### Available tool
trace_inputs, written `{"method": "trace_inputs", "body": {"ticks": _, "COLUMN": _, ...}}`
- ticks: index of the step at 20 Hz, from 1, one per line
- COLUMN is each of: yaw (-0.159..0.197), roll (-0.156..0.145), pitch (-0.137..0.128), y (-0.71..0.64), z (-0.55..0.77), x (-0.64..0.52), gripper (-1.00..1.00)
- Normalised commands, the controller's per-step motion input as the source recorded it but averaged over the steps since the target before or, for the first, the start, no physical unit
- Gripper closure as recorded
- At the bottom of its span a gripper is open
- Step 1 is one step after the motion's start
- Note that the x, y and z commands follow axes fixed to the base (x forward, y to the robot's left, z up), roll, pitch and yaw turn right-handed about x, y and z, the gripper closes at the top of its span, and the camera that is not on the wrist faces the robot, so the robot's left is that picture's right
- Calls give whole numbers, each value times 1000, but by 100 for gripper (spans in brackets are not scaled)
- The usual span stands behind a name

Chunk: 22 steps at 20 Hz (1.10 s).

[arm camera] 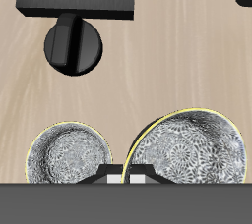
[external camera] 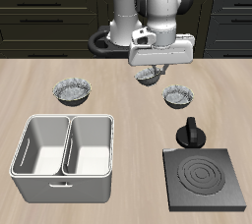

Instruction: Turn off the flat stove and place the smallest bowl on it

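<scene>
I have the end effector (external camera: 150, 74) raised off the tabletop (external camera: 118, 95), closed on the rim of the smallest bowl (external camera: 151, 75). The flat stove (external camera: 204, 177) sits nearer the front edge, coils dark, knob (external camera: 189, 133) just behind it. Risk: the thin rim grip slips in transit, or the bowl clips the mid-sized bowl (external camera: 178, 95) between here and the stove.

Arm links: glossy white rounded shells, cylindrical, with light-grey shading at the curves. Joint seams show as dark grey to black bands between shells. A black ring-shaped part sits behind the arm at its foot. End effector (external camera: 157, 70): white box-shaped hand body, wider than tall, with a dark underside; small dark fingers below it. In the wrist view the hand body reads as a dark grey band with pale inner finger faces.
</scene>
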Motion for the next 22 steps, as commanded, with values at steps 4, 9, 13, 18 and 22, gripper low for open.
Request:
{"method": "trace_inputs", "body": {"ticks": 4, "yaw": -14, "roll": -58, "pitch": 31, "y": -23, "z": 114, "x": 527, "gripper": 100}}
{"method": "trace_inputs", "body": {"ticks": 9, "yaw": -19, "roll": -49, "pitch": 40, "y": 5, "z": 100, "x": 495, "gripper": 100}}
{"method": "trace_inputs", "body": {"ticks": 13, "yaw": 11, "roll": -6, "pitch": 14, "y": 122, "z": 71, "x": 410, "gripper": 100}}
{"method": "trace_inputs", "body": {"ticks": 18, "yaw": 0, "roll": 6, "pitch": 22, "y": 219, "z": 90, "x": 301, "gripper": 100}}
{"method": "trace_inputs", "body": {"ticks": 22, "yaw": 31, "roll": 8, "pitch": 27, "y": 310, "z": 47, "x": 370, "gripper": 100}}
